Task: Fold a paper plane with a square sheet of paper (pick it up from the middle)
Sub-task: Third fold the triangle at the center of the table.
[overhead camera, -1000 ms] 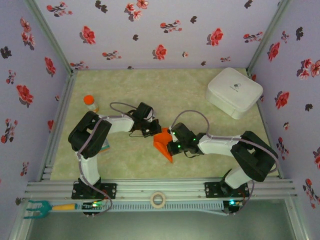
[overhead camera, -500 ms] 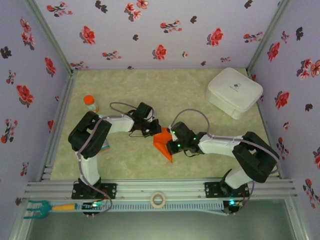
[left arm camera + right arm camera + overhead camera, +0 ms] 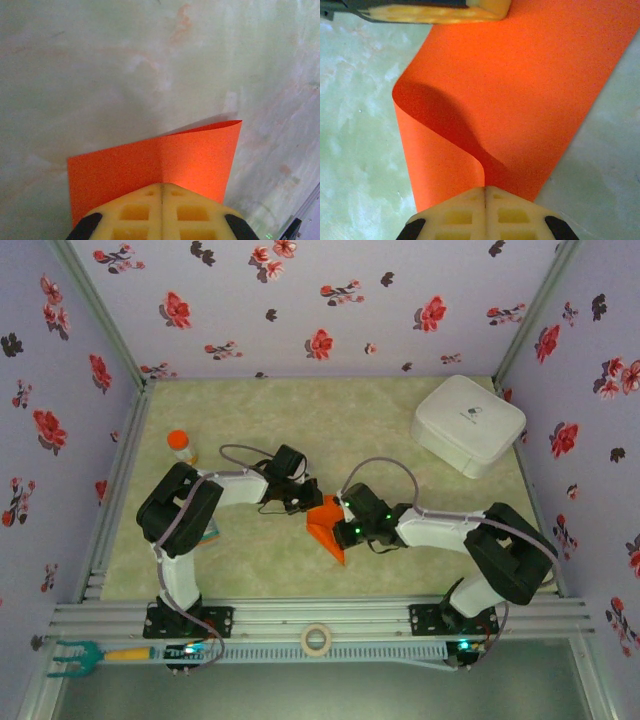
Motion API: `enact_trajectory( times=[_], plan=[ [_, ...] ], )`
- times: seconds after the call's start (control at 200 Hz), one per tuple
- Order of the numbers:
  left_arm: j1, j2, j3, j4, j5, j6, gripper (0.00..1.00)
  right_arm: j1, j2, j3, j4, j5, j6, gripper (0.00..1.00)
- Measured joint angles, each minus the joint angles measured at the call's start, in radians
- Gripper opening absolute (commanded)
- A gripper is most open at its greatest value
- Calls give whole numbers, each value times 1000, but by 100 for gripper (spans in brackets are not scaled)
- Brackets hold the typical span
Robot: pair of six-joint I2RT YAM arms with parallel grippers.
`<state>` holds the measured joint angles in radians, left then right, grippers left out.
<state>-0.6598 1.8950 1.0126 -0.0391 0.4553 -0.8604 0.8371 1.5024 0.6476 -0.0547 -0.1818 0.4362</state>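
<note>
The bright orange-red sheet of paper (image 3: 327, 525) hangs between both arms near the table's middle, bent over on itself. My left gripper (image 3: 309, 502) is shut on its upper edge; in the left wrist view the paper (image 3: 155, 165) rises from the closed yellow fingers (image 3: 135, 212) with a centre crease. My right gripper (image 3: 343, 522) is shut on the opposite edge; in the right wrist view the paper (image 3: 520, 90) curls in a loose fold above my fingers (image 3: 460, 215), and the left gripper's finger (image 3: 430, 10) shows at the top.
A white case (image 3: 468, 424) sits at the back right. An orange-capped bottle (image 3: 181, 447) stands at the left, with a small packet (image 3: 212, 532) under the left arm. A tape roll (image 3: 317, 640) and a teal tool (image 3: 75, 657) lie on the front rail.
Almost nothing has moved; both grippers keep hold of the paper, and the right arm has stayed nearly still.
</note>
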Motion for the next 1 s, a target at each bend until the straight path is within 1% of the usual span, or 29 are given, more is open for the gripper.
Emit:
enact_trajectory(
  times=[1.0],
  plan=[
    [0,0,0,0,0,0,4,-2,23,7,-3,18,-17,3]
  ],
)
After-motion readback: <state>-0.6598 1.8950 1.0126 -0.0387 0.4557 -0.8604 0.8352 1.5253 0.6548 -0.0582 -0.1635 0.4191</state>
